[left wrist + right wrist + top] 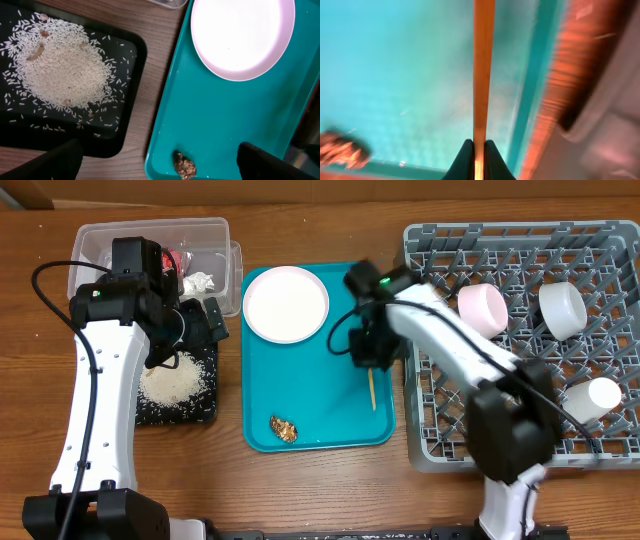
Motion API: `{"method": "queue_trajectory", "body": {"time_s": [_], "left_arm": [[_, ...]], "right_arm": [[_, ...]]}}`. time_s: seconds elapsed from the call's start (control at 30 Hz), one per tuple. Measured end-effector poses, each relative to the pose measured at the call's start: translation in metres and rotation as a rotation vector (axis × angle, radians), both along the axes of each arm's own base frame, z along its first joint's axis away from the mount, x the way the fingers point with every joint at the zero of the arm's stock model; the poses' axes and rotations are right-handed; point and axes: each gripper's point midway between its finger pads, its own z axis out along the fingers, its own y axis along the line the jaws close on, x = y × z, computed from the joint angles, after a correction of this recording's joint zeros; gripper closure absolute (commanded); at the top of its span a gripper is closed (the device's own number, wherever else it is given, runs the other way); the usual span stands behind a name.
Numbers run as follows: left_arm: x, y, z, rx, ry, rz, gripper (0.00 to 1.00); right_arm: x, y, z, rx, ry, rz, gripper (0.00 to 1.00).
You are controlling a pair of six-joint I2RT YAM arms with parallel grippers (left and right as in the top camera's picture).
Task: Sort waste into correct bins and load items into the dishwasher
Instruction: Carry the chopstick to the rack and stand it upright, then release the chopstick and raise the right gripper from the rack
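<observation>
My right gripper (pixel 372 362) is shut on the wooden chopsticks (pixel 372 390), held over the right side of the teal tray; the right wrist view shows the fingers (pixel 479 150) pinching the wood (pixel 482 65). My left gripper (pixel 160 162) is open and empty, its fingers high over the black tray's right edge. The brown food scrap lies at the teal tray's front. The white plate (pixel 286 304) sits on the tray's back. Rice (pixel 175 380) is piled in the black tray (pixel 195 414). The clear tub (pixel 215 236) holds the red wrapper (pixel 180 258) and white tissue (pixel 200 281).
The teal tray (pixel 340 420) lies in the middle. The grey dish rack (pixel 440 380) at the right holds a pinkish-white bowl (pixel 482 309), a white bowl (pixel 563 310) and a white cup (pixel 590 397). Bare wooden table shows between the black tray and teal tray (pixel 145 95).
</observation>
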Motion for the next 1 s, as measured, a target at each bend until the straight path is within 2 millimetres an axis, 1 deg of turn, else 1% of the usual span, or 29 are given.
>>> {"method": "queue_trajectory", "body": {"time_s": [0.07, 0.1, 0.13, 0.2, 0.3, 0.4, 0.47, 0.53, 0.57, 0.67, 0.73, 0.8, 0.93, 1.0], "left_arm": [[0.0, 0.0, 0.0, 0.0, 0.0, 0.0, 0.0], [0.0, 0.0, 0.0, 0.0, -0.001, 0.0, 0.0], [0.0, 0.0, 0.0, 0.0, -0.001, 0.0, 0.0], [0.0, 0.0, 0.0, 0.0, -0.002, 0.0, 0.0], [0.0, 0.0, 0.0, 0.0, -0.002, 0.0, 0.0], [0.0, 0.0, 0.0, 0.0, -0.002, 0.0, 0.0], [0.0, 0.0, 0.0, 0.0, -0.002, 0.0, 0.0], [0.001, 0.0, 0.0, 0.001, -0.003, 0.0, 0.0], [0.001, 0.0, 0.0, 0.0, -0.005, 0.0, 0.0], [0.001, 0.0, 0.0, 0.0, -0.006, 0.0, 0.0], [0.001, 0.0, 0.0, 0.0, -0.006, 0.0, 0.0], [0.002, 0.0, 0.001, 0.0, -0.008, 0.0, 0.0], [0.002, 0.0, 0.001, 0.0, -0.008, 0.0, 0.0], [0.002, 0.0, 0.001, 0.0, -0.008, 0.0, 0.0]], "right_arm": [[0.002, -0.009, 0.031, 0.013, -0.067, 0.003, 0.96], [0.002, -0.017, 0.05, 0.016, -0.107, -0.003, 0.96], [0.002, -0.025, 0.064, 0.008, -0.137, -0.009, 0.96], [0.0, -0.045, 0.08, -0.02, -0.165, -0.033, 0.96], [0.001, -0.072, 0.084, -0.068, -0.162, -0.075, 0.96], [0.006, -0.094, 0.076, -0.105, -0.149, -0.113, 0.96], [0.006, -0.111, 0.066, -0.124, -0.124, -0.143, 0.96], [0.004, -0.118, 0.055, -0.126, -0.104, -0.149, 0.96], [0.0, -0.121, 0.044, -0.124, -0.079, -0.141, 0.96], [-0.009, -0.119, 0.017, -0.105, -0.039, -0.114, 0.96], [-0.017, -0.116, 0.003, -0.097, -0.014, -0.097, 0.96], [-0.022, -0.113, -0.006, -0.087, 0.001, -0.08, 0.96], [-0.027, -0.106, -0.013, -0.068, 0.011, -0.055, 0.96], [-0.027, -0.104, -0.014, -0.057, 0.01, -0.048, 0.93]]}}
